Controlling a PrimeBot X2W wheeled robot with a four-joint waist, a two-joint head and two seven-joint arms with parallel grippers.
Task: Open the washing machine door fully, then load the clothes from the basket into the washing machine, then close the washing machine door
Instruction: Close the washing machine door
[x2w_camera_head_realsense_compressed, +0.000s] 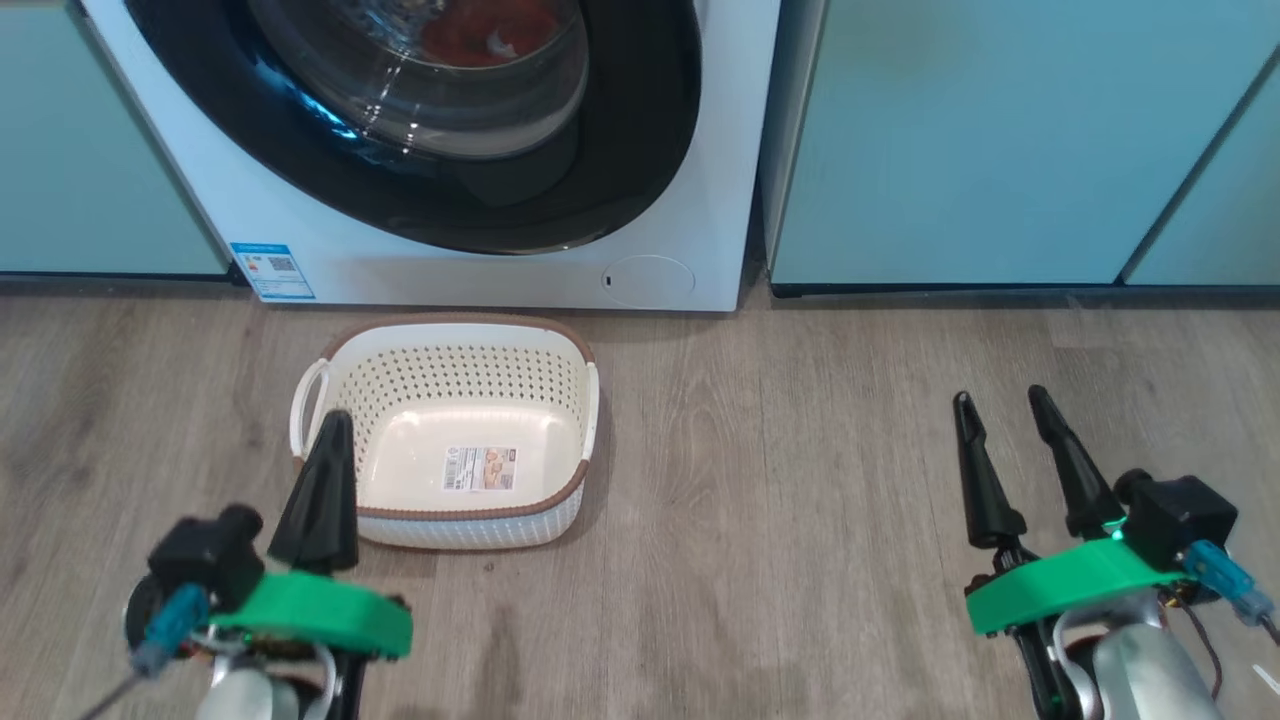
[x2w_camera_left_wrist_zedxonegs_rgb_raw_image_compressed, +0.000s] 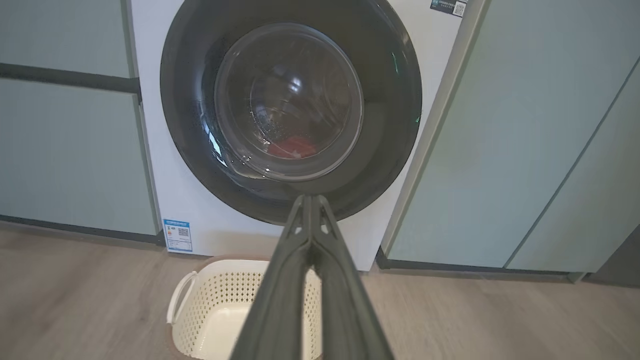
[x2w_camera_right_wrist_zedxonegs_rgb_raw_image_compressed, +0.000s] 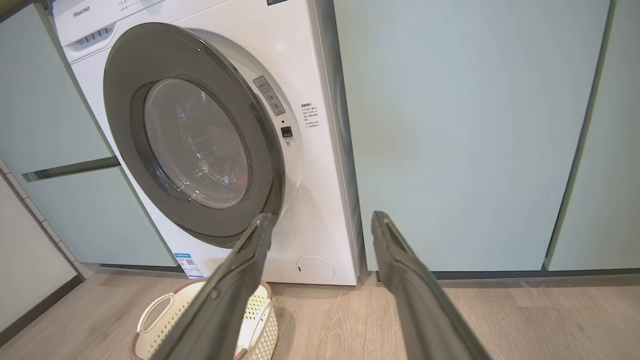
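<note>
The washing machine door (x2w_camera_head_realsense_compressed: 640, 150) lies across the drum opening of the washing machine (x2w_camera_head_realsense_compressed: 480, 275). In the right wrist view its latch-side edge stands slightly off the white front, and I cannot tell whether it is latched. The red clothes (x2w_camera_head_realsense_compressed: 480, 30) show behind the glass. The basket (x2w_camera_head_realsense_compressed: 470, 385) stands on the floor (x2w_camera_head_realsense_compressed: 800, 450) just before the machine, its label sticker (x2w_camera_head_realsense_compressed: 481, 468) showing on the bare bottom. My left gripper (x2w_camera_head_realsense_compressed: 337, 420) hovers at the basket's left side, fingers pressed together, holding nothing. My right gripper (x2w_camera_head_realsense_compressed: 1000, 397) is well apart to the right, with its fingers spread.

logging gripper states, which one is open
The right gripper: its two fingers stand apart, while the left gripper has its fingers pressed together.
</note>
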